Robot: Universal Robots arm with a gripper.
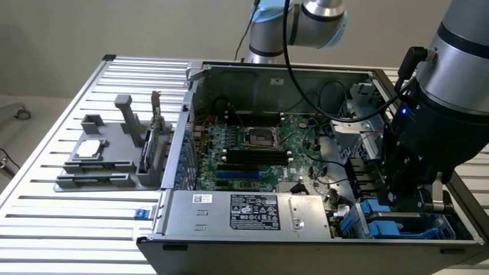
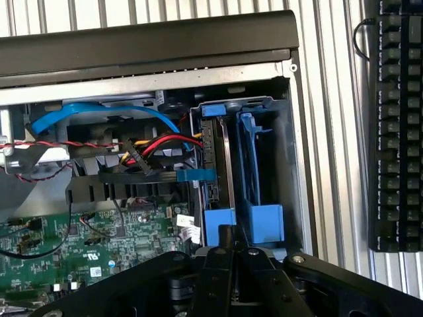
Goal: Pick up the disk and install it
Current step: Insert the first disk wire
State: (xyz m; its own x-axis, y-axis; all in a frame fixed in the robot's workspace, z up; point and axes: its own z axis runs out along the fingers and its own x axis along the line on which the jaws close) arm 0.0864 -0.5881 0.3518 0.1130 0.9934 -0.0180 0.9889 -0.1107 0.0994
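1. Black claw (image 1: 413, 197) sits over the blue plastic drive cage (image 1: 405, 224), at 4 o'clock in the open grey metal PC case (image 1: 229, 215) in the exterior view.
2. Silver-grey disk w/ blue carrier frame (image 2: 220, 165) stands on edge in the cage's slot, beside the green motherboard (image 2: 79, 244).
3. Claw fingers meet at the disk's edge; grip – cannot tell.
4. Case rests on the slatted metal worktop (image 1: 54, 223); black keyboard (image 2: 396, 125) alongside.

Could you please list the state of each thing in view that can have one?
Computer case: side panel off, interior exposed.
Disk: standing on edge in the blue drive cage, seated in one slot.
Neighbouring cage slot: holds a blue plastic carrier.
CPU socket: no cooler fitted.
Gripper: lowered at the drive cage; finger state unclear.
Small square chip: lying flat on the grey fixture.
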